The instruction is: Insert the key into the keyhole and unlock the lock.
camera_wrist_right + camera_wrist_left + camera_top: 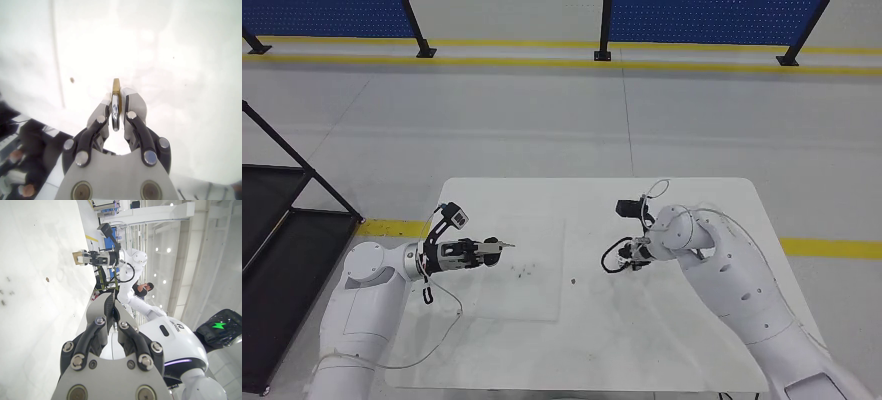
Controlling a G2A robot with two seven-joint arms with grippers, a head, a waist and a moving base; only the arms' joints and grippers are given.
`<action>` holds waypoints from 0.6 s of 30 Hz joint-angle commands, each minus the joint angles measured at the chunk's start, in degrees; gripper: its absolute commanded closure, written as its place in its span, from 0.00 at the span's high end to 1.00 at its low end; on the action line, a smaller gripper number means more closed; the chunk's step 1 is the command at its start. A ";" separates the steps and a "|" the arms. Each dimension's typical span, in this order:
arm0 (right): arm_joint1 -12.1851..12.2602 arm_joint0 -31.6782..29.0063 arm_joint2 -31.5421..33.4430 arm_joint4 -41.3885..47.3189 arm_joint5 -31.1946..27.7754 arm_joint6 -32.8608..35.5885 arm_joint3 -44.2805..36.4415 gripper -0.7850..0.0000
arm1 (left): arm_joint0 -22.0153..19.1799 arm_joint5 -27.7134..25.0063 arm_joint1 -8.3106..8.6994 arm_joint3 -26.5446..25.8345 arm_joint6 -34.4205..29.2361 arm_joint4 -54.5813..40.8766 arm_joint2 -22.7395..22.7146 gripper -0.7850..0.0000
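My left gripper (492, 247) is held well above the table, pointing toward my right arm, fingers pinched shut on the key (506, 244). My right gripper (115, 94) points down at the table, well apart from it, with the forearm angled inward, clamped on the lock (115, 85).

Not a lot to read here tbh. There's a green lightning-bolt icon (219, 325) glowing on a small black screen (231, 315) in the left wrist view. Right beside it, a dark wordmark with a little logo (174, 326) is printed on a white rounded shell (181, 345). Everything else is too small or blurry to make out.
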 commanded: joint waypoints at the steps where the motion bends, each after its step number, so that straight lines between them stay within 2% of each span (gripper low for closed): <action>1: 0.62 -2.70 4.60 5.20 -1.71 -2.11 -1.31 0.00 | 0.00 0.00 0.00 0.00 0.00 0.00 0.00 0.00; 7: 1.63 -11.01 15.37 25.03 -11.51 -7.85 -2.07 0.00 | 0.00 0.00 0.00 0.00 0.00 0.00 0.00 0.00; 12: 1.84 -15.66 18.80 36.24 -20.06 -10.81 -2.87 0.00 | 0.00 0.00 0.00 0.00 0.00 0.00 0.00 0.00; 18: 1.90 -17.53 19.86 47.27 -25.54 -9.08 -2.33 0.00 | 0.00 0.00 0.00 0.00 0.00 0.00 0.00 0.00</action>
